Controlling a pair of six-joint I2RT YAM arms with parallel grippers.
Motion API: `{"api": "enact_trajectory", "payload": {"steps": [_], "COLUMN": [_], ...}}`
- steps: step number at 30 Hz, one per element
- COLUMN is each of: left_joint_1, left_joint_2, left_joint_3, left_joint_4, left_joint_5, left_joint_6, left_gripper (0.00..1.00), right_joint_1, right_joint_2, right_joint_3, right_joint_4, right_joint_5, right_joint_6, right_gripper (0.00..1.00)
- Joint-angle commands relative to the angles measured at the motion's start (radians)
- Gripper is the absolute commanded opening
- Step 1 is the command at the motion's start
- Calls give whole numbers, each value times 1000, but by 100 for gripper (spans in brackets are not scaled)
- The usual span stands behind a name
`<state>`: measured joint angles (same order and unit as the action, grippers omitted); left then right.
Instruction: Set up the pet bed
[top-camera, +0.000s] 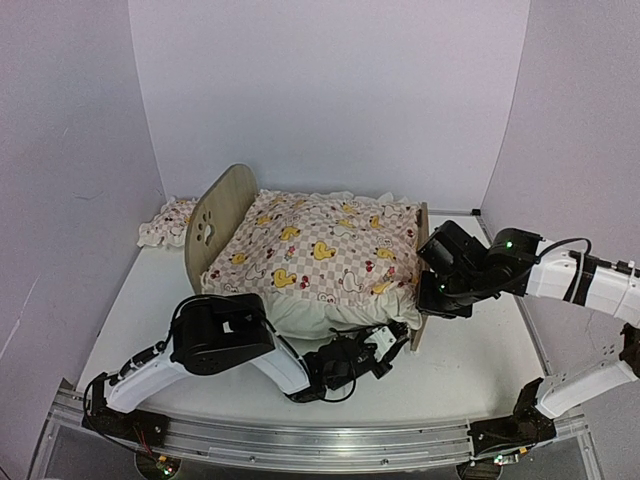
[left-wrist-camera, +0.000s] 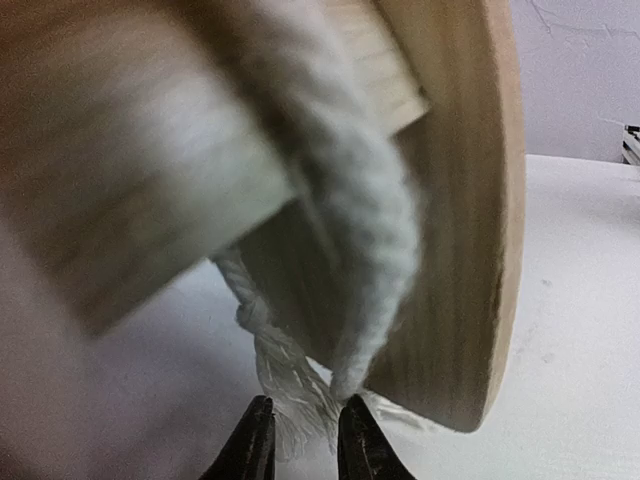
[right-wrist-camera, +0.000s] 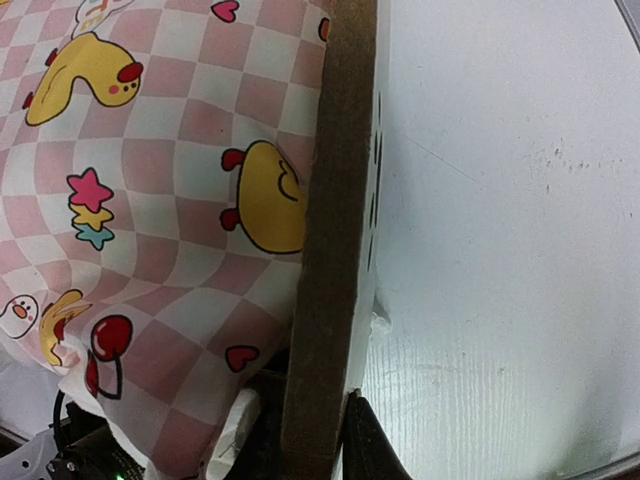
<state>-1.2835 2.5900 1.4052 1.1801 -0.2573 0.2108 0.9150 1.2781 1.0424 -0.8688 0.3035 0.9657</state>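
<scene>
The pet bed stands mid-table with its rounded paw-print headboard (top-camera: 213, 226) at the left and its plywood footboard (top-camera: 423, 262) at the right. The pink checkered duck-print cover (top-camera: 318, 252) lies over it and leaves the white base showing along the front. My right gripper (top-camera: 432, 298) is shut on the footboard's edge (right-wrist-camera: 330, 200), one finger on each side of it (right-wrist-camera: 315, 445). My left gripper (top-camera: 393, 341) is low at the bed's front right corner. In the left wrist view its fingertips (left-wrist-camera: 303, 440) are part open at the frayed end of a white cord (left-wrist-camera: 290, 385) under the frame (left-wrist-camera: 450, 200).
The small matching ruffled pillow (top-camera: 166, 222) lies at the back left, behind the headboard. White walls enclose the table on three sides. A metal rail (top-camera: 300, 440) runs along the near edge by the arm bases.
</scene>
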Motion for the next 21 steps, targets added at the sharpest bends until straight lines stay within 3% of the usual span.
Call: {"api": "enact_trajectory", "payload": {"steps": [1,6,11,16,21], "left_joint_1": [27,-10,-27,-28,-25], "left_joint_2": [-106,-224,-269,-175,-77], "left_joint_3": [-145,-369,-475,-380,-219], "left_joint_4": [-25,129,183,180,144], "left_joint_5": [-18,-36,-33,-64,-102], "left_joint_6": [2,32,10,68,110], "left_gripper": [25,35,39,32,30], "right_joint_1": [41,41,41,41,41], "right_joint_2": [-82,-98,-91,-101,-96], "right_joint_3": [104,109,116,125,137], "right_joint_4": [238,226,220,220,220], "right_joint_5": [-76,-35,-38,-55,-71], "right_joint_6": [55,38,29,36,44], "right_gripper": [0,0,0,0,0]}}
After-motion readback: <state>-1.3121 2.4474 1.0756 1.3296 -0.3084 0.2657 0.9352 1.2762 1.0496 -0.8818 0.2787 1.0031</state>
